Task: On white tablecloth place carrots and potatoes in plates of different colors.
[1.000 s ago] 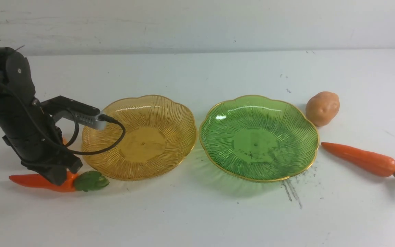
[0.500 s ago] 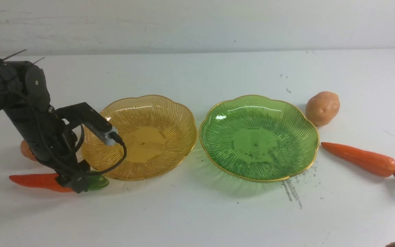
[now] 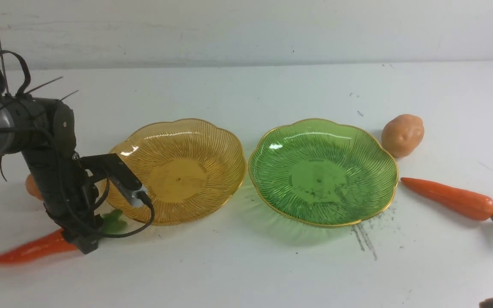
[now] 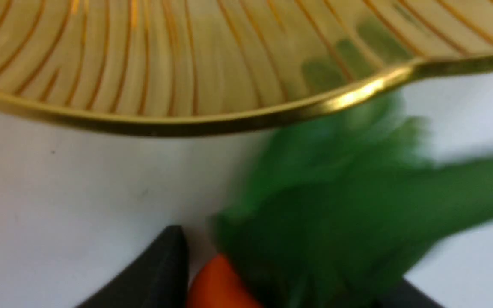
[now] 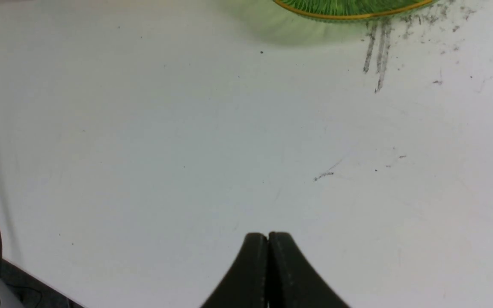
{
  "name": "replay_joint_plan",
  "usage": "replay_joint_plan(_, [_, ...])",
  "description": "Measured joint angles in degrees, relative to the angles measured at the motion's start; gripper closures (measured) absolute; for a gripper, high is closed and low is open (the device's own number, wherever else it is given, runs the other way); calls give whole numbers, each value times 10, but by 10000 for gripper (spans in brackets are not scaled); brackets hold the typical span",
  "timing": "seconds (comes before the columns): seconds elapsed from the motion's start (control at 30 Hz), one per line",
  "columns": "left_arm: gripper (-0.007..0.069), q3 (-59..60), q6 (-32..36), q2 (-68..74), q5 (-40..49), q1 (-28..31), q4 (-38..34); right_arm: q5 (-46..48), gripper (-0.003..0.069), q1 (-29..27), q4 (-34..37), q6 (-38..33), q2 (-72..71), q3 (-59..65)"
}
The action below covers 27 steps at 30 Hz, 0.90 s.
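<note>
- The white tablecloth (image 3: pixel 246 265) covers the whole surface, with everything else resting on it.
- The left arm (image 3: pixel 45 162) reaches down at the near left. Its left gripper (image 3: pixel 86 244) is low over the cloth, just near of the amber plate's left edge.
- The amber plate (image 3: pixel 178 175) sits left of centre. Nothing lies in it.
- The green plate (image 3: pixel 319 175) sits right of centre, almost touching the amber one. It holds nothing either.
- The left carrot (image 3: pixel 32 251) lies at the near left, slanting with its tip toward the near-left corner. Its leafy top is against the amber plate's rim. The left gripper's jaws are closed partway on its thick end, one on each side of the orange body.
- The right carrot (image 3: pixel 447 199) lies on the cloth, right of the green plate, with its leaves pointing right.
- The right potato (image 3: pixel 402 134) stands just beyond the green plate's far-right rim.
- The left potato (image 3: pixel 32 187) is mostly hidden behind the left arm.
- The right gripper (image 5: pixel 268 244) hangs over bare cloth near of the green plate, with its jaws pressed together and nothing between them.
- Grey scuff streaks (image 3: pixel 364 239) mark the cloth near the green plate's near edge.
</note>
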Motion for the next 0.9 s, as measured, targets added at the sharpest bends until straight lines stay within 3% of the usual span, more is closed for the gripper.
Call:
replay_joint_plan(0.23, [263, -55, -146, -16, 47, 0, 41, -17, 673, 0, 0, 0, 0, 0])
replay_joint_plan(0.33, [263, -111, -203, -39, 59, 0, 2, -24, 673, 0, 0, 0, 0, 0])
replay_joint_plan(0.57, [263, -222, -219, -51, 62, -38, -155, -28, 673, 0, 0, 0, 0, 0])
replay_joint_plan(0.67, [263, -242, -212, -50, 40, -64, -168, -29, 673, 0, -2, 0, 0, 0])
replay_joint_plan(0.9, [263, -252, -161, -8, -121, -133, -174, -32, 673, 0, -26, 0, 0, 0])
